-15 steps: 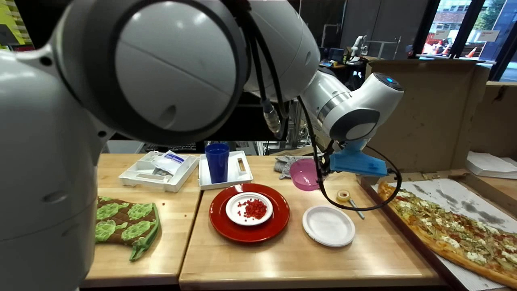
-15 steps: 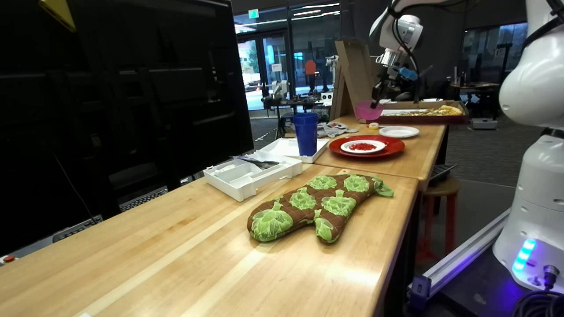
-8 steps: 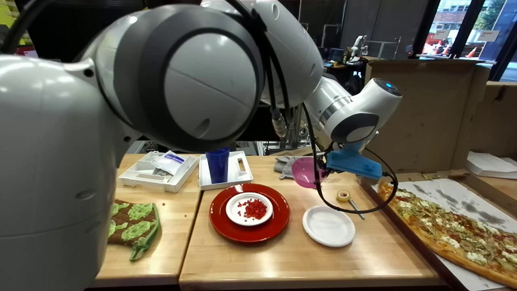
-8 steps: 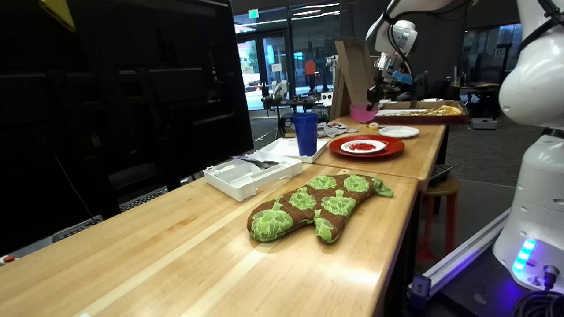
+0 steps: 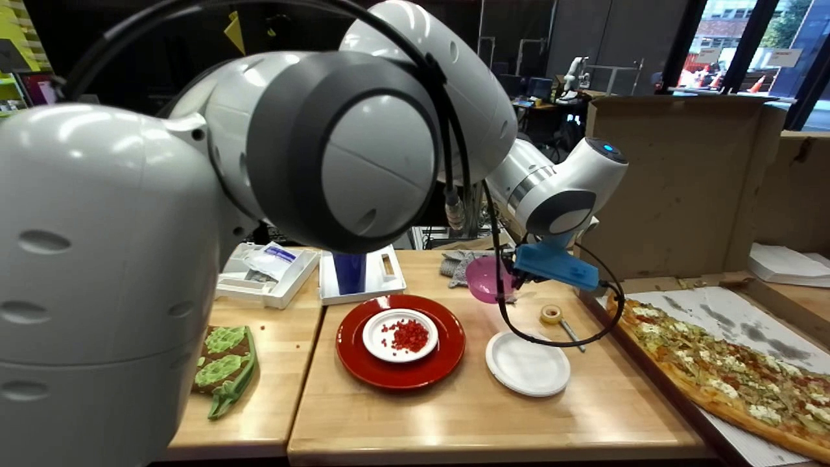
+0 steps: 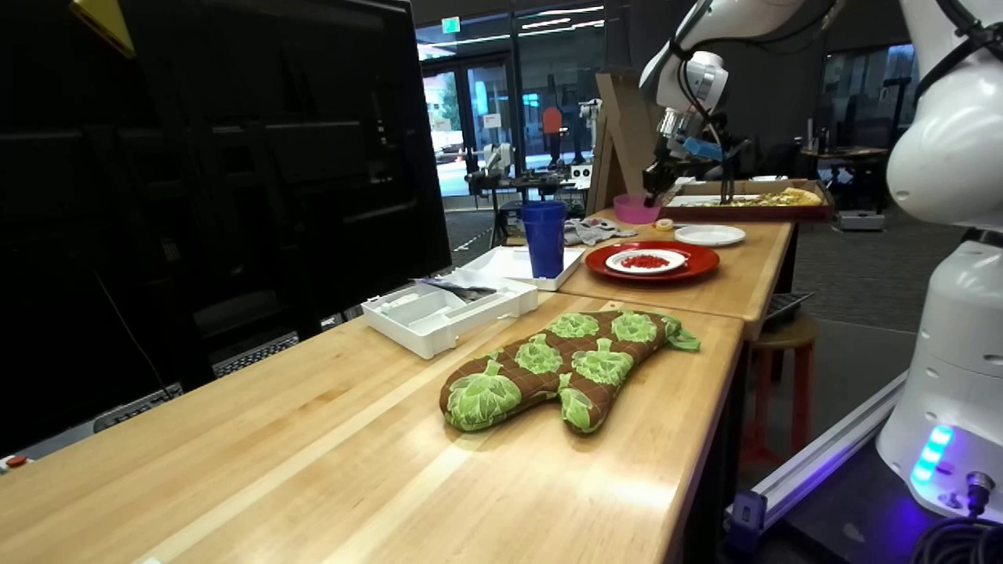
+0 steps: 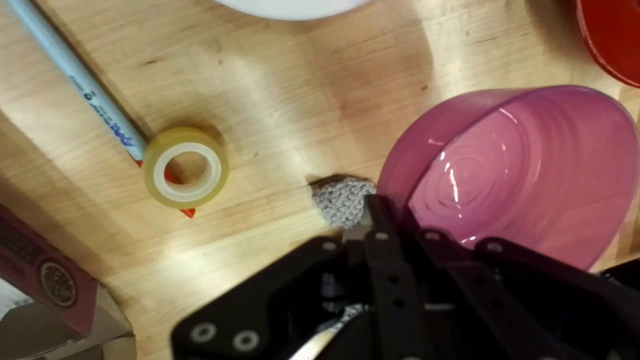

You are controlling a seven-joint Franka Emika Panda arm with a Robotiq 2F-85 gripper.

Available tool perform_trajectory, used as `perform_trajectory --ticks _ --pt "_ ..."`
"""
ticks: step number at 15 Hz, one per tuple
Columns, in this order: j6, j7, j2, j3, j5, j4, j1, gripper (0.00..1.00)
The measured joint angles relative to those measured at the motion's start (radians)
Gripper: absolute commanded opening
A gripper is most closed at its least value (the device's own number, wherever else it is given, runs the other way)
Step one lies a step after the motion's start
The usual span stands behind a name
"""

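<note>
One pink bowl (image 7: 540, 165) is in the grip of my one gripper (image 7: 395, 215), its jaws drawn nearly all the way together on the rim, a fingertip to each side of the wall. The bowl spreads up and to the right of the fingertips in the wrist view, and shows just left of them in both exterior views; whether its base touches the wooden tabletop (image 5: 454, 421) I cannot make out. One grey knitted cloth (image 5: 457, 267) lies right by the bowl.

Near my grip are one roll of tape (image 7: 212, 175) and one marker (image 7: 82, 82), the roll lying across the marker's red-tipped end. Two white plates are on view: one white plate (image 5: 528, 366) on the wood, and a smaller white plate (image 5: 374, 337) that bears red bits (image 5: 410, 336), too many to count, on one red plate (image 5: 401, 376).

Farther out, in an exterior view, one blue cup (image 6: 544, 239) stands upright in one white tray (image 6: 509, 262), next to one compartment tray (image 6: 478, 321). One artichoke-print oven mitt (image 6: 541, 368) lies flat, well apart from the bowl. Beyond the tape, a pizza box (image 5: 681, 188) with raised lid holds pizza (image 5: 733, 370).
</note>
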Motion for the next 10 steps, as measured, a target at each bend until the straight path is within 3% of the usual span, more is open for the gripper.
perform_trajectory --ticks 10 --pt "0.001 0.093 0.073 0.0 -0.059 0.06 -0.027 0.01"
